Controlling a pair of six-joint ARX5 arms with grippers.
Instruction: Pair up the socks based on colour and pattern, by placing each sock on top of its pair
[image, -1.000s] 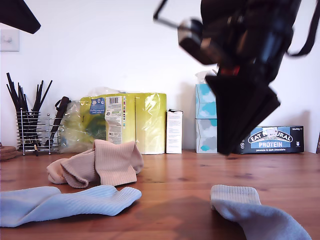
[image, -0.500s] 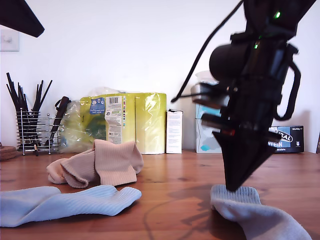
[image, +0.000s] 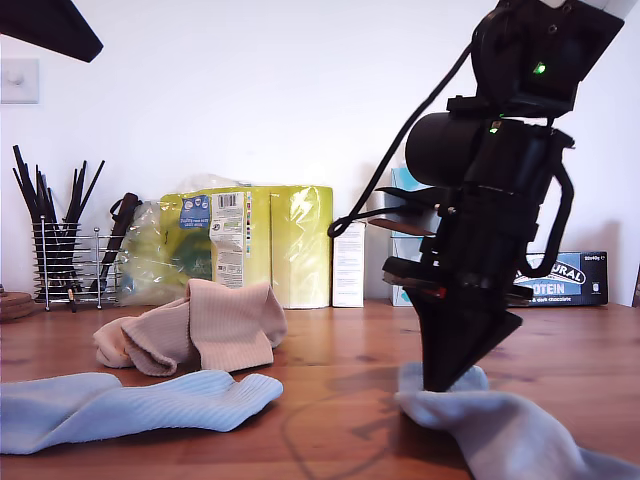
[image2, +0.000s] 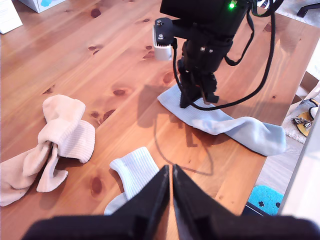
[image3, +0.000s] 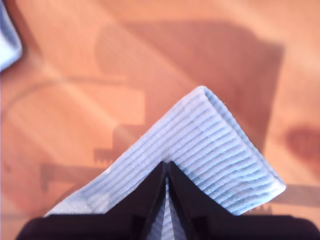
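Beige socks (image: 190, 335) lay heaped mid-left of the exterior view. My second tool (image: 447, 385) was pinched on a blue sock's (image: 520, 430) cuff at lower right; its mate (image: 130, 405) lay unpaired at lower left. My first tool (image2: 169, 172) was closed, empty.

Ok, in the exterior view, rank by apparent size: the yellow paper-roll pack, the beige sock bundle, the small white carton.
1. yellow paper-roll pack
2. beige sock bundle, though it lies nearer the camera, so its true size against the pack is unsure
3. small white carton, clearly smallest

A home is showing: toilet rolls (image: 270, 243), tissue boxes (image: 410, 240) and a utensil rack (image: 65, 262) sitting along the tabletop's (image: 340, 350) far edge.
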